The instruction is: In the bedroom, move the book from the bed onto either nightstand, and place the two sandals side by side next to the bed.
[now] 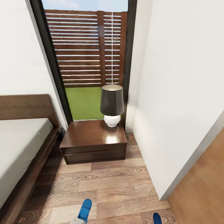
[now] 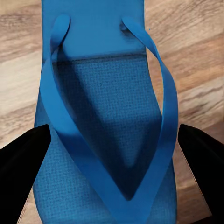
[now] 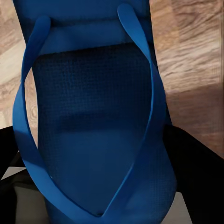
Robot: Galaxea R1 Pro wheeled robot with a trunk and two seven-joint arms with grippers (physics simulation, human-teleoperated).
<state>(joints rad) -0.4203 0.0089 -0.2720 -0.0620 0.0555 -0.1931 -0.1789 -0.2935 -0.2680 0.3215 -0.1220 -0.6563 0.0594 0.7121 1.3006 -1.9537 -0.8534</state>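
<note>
**A blue sandal at each end effector, nightstand ahead beside the bed**

In the left wrist view, the left end effector (image 2: 112, 154) has its two dark fingers (image 2: 21, 158) standing on either side of a bright blue sandal (image 2: 105, 140), which lies between them with its thin straps meeting in a V close to the camera. The fingers sit right at the sole's edges and look closed on it. Wood-plank floor (image 2: 196, 60) shows past the sandal on both sides.

In the right wrist view, the right end effector (image 3: 93, 177) likewise has dark fingers (image 3: 200, 172) flanking the second sandal (image 3: 93, 116), whose sole and straps run away from the camera; the fingers appear to grip its edges. The floor (image 3: 191, 46) is visible beyond it.

In the head view, the tip of the left-hand sandal (image 1: 85, 210) pokes up at the lower edge, above a pale bit of the arm, and a small blue tip of the other sandal (image 1: 157, 218) shows further right. Both are over the plank floor (image 1: 118, 186).

Ahead stands the nightstand (image 1: 90, 138), its glossy dark top a bare surface apart from a lamp (image 1: 112, 105) with a black shade and white base at its back right corner. The bed (image 1: 21, 146) lies just beside the nightstand, with its off-white mattress, dark frame and brown headboard (image 1: 25, 107). Behind the nightstand a tall window (image 1: 90, 56) looks onto a slatted wooden fence and green grass. White wall (image 1: 180, 93) runs along the right.
</note>
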